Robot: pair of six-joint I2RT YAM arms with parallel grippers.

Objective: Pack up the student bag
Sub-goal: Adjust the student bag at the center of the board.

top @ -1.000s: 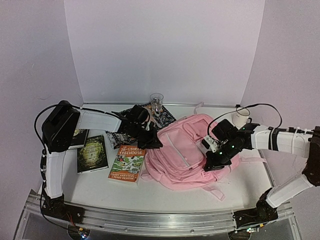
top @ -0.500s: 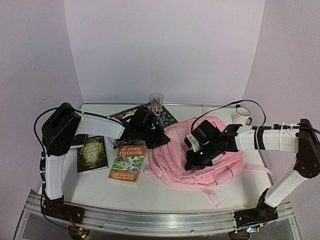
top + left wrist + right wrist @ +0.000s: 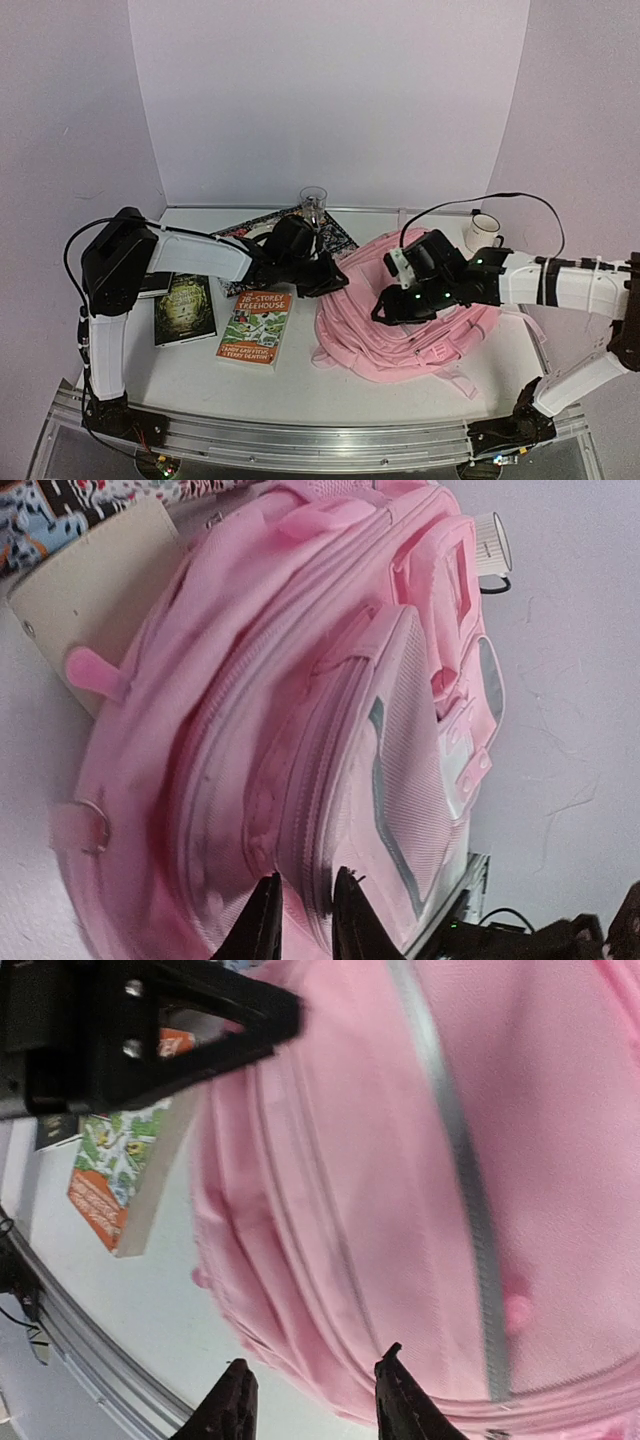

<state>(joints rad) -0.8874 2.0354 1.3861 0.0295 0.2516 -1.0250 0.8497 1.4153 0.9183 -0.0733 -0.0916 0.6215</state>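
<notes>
Student bag (image 3: 430, 340), pink and soft, lay slumped on the right half of the desk (image 3: 200, 380), reaching from near the far right corner toward the near edge, with its straps trailing to the right. The only writing that could be read was on an orange book (image 3: 255, 325) just left of the bag: "78-STOREY TREEHOUSE", with the names Andy Griffiths and Terry Denton along the foot of its cover. A dark green book (image 3: 185, 308) lay nearer the left edge, its title too small to read, and the pale patch (image 3: 455, 770) on the student bag was too blurred to show any lettering. The left gripper (image 3: 335, 278) sat at the bag's left side, its fingertips (image 3: 262, 925) a narrow gap apart with a pink seam between them; whether they pinched it could not be told. The right gripper (image 3: 385, 310) hung over the middle of the bag, its fingertips (image 3: 232, 1405) plainly apart above a zipped seam, holding nothing. A white mug (image 3: 483, 232) stood by the far right corner.
</notes>
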